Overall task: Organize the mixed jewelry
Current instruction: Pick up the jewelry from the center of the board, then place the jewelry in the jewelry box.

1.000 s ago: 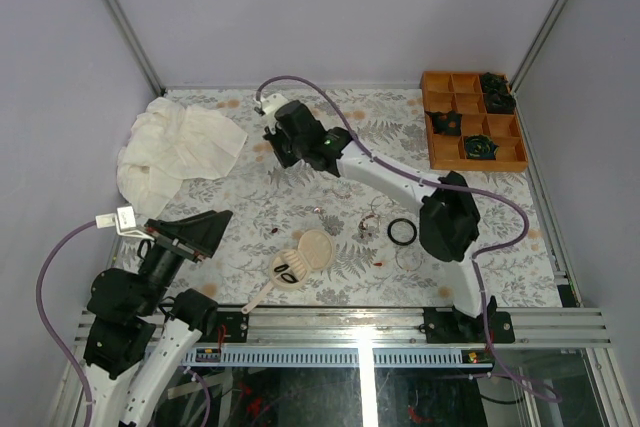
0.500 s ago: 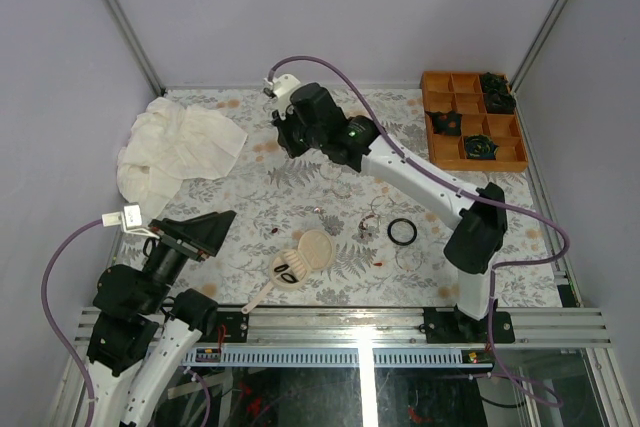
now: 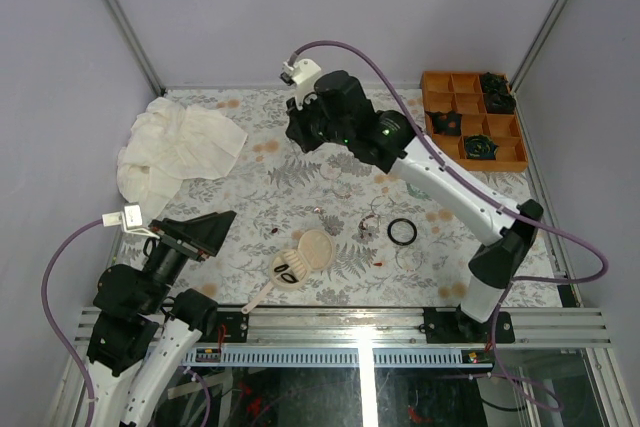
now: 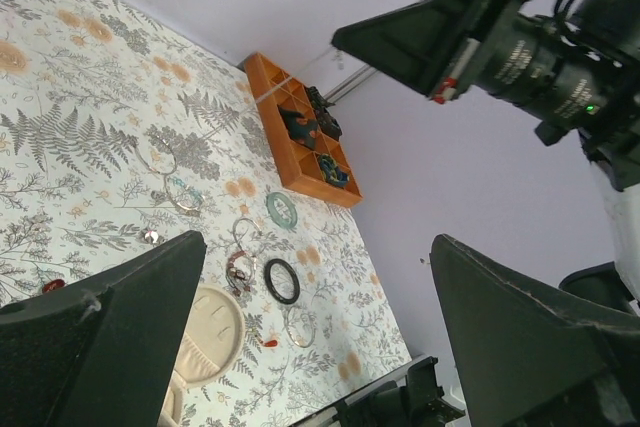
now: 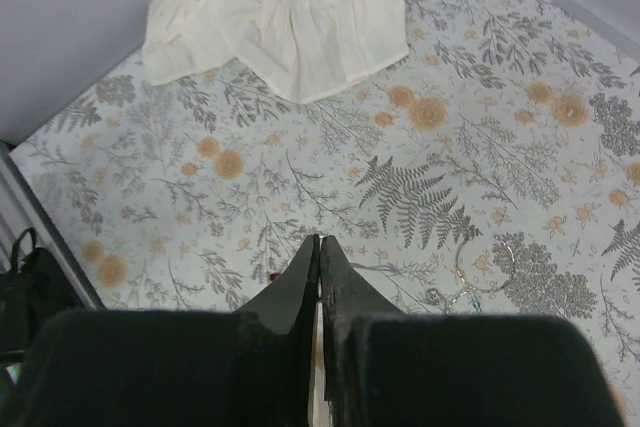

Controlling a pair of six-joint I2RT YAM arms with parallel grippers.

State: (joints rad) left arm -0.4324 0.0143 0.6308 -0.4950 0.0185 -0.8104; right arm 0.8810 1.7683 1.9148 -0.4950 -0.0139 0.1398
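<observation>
though the tray (image 3: 440, 84) at two o'clock holds some pieces, most jewelry (image 3: 390, 232) lies loose; left gripper (image 4: 312, 245) gapes, right gripper (image 5: 319, 243) pinched closed.

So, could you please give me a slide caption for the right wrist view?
Right pincer, shut, hovers over the fern-print table, crumpled cream cloth beyond.

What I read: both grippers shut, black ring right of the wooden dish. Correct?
No. The left wrist view shows the left gripper wide open. The right gripper is shut, and the black ring does lie right of the wooden dish.
</observation>
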